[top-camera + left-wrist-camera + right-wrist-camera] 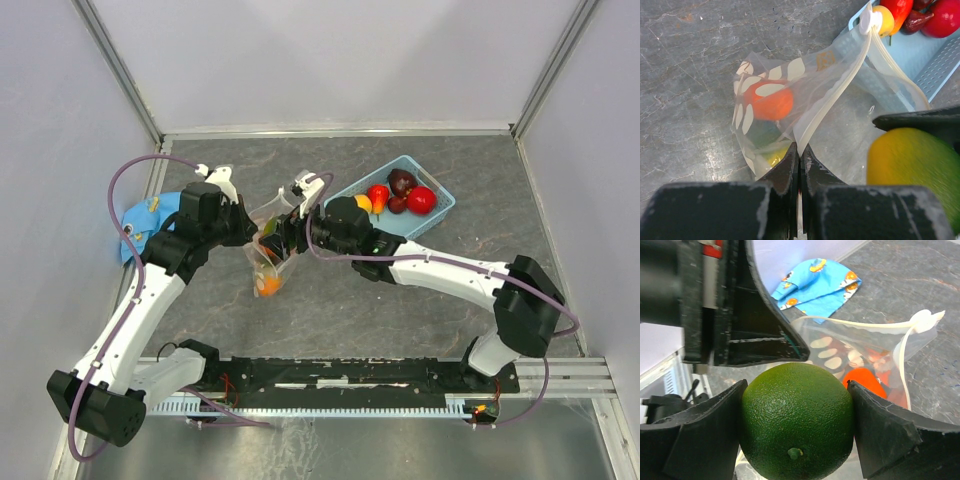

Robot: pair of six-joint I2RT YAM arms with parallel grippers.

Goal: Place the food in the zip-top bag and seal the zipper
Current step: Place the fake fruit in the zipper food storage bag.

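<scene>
Far left, by the wall: blue patterned cloth (150,215), crumpled, well apart from everything else.

Next, left gripper (800,156): fingers (785,172) pressed together, pinching the mouth edge of the zip-top bag (805,85) right where the zipper (836,90) runs down between them.

Bag held up between the two arms, near the middle of the grey table (330,310), clear and crinkled, with white oval dots on the left part. Cannot tell whether its bottom rests on the table. Inside, seen through the plastic: orange fruit (771,104) and, lower down, something yellowish, too blurred to name.

Zipper unsealed, its two whitish strips spreading apart from a white end tab (866,20) at the far corner, leaving the mouth open toward the right.

Right of the mouth, right gripper (797,415): fingers (890,435) spread wide and clamped on either side of a green citrus fruit (797,405), stem nub facing the wrist camera. Fruit outside the bag, just beside the open mouth.

Farther right: blue basket (431,178), set at an angle, holding a small yellow-orange piece (363,203), a red pepper-like piece (378,194), a dark maroon piece (402,182) and a round red one (421,200), all bunched together.
</scene>
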